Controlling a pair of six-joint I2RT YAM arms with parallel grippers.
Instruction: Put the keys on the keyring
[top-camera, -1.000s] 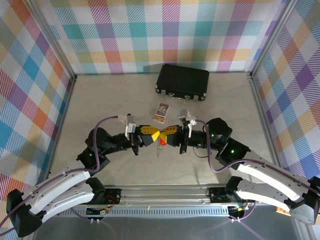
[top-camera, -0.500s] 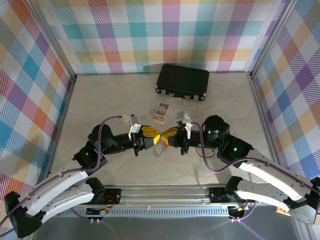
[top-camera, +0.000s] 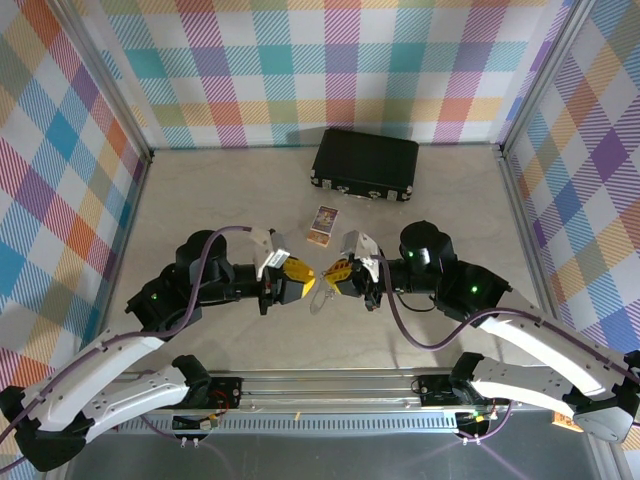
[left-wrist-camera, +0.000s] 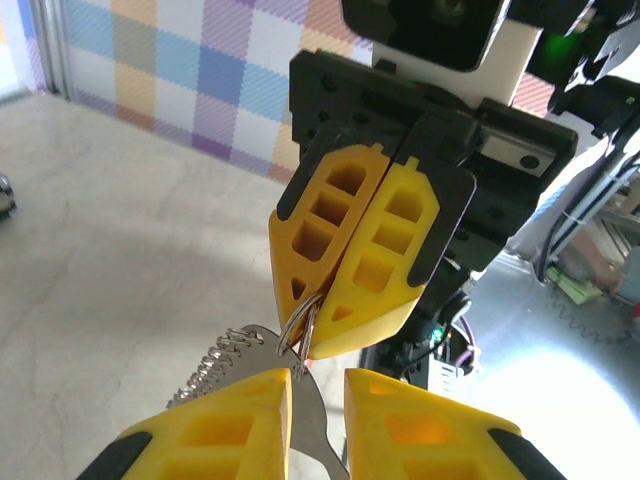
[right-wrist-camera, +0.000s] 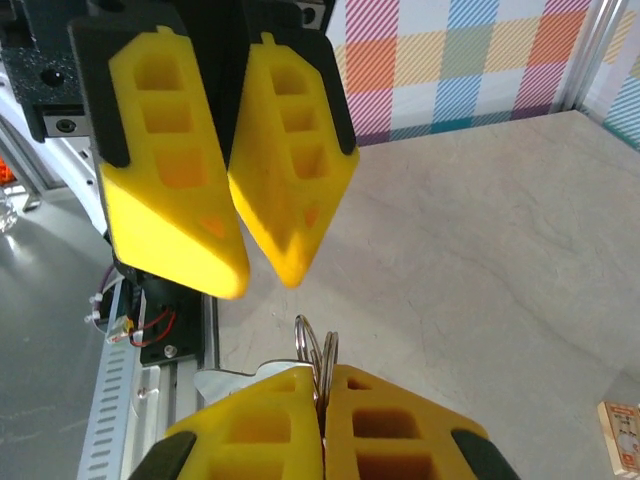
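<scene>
My right gripper (right-wrist-camera: 322, 375) is shut on a pair of small wire rings (right-wrist-camera: 318, 340). It hovers over the table's middle (top-camera: 328, 275). The grey keyring (left-wrist-camera: 308, 418) and its short chain (left-wrist-camera: 215, 362) hang from those rings (left-wrist-camera: 300, 320). From above, the keyring (top-camera: 318, 298) dangles between the two grippers. My left gripper (left-wrist-camera: 318, 385) faces the right one (left-wrist-camera: 315, 320) tip to tip. Its jaws are apart, and the keyring's flat metal lies in the gap beside one finger, not pinched. The keys themselves are hidden.
A black case (top-camera: 365, 163) lies at the back of the table. A small printed card (top-camera: 324, 224) lies just beyond the grippers and shows again in the right wrist view (right-wrist-camera: 620, 435). Checked walls close in three sides. A metal rail (top-camera: 330, 385) runs along the near edge.
My left jaws have gone from shut to apart. Both grippers have turned and drawn slightly apart at the tips. The red tag seen from above a second ago is now hidden.
</scene>
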